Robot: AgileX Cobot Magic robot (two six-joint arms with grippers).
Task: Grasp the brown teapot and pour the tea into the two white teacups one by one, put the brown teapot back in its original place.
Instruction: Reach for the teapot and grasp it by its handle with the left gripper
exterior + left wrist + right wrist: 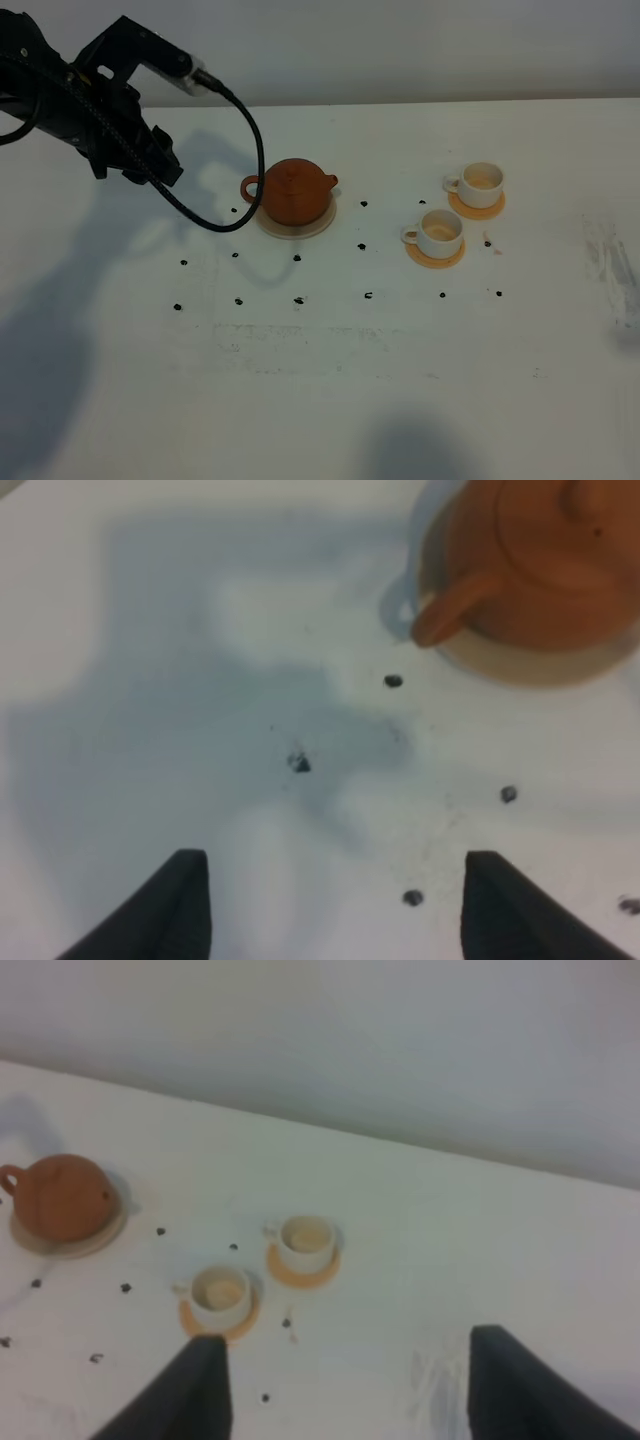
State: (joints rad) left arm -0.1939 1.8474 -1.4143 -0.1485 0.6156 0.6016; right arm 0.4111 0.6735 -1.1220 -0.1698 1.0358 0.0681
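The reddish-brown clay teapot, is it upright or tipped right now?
Upright. The reddish-brown clay teapot sits level on the round cream-beige saucer, with its spout and loop handle out to the sides.

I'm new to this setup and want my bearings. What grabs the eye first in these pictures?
The brown teapot on its cream saucer stands out near the middle of the white table. Right of it sit the two white teacups, each on an orange coaster. The black left arm looms at upper left, its left gripper open and empty, short of the teapot's handle.
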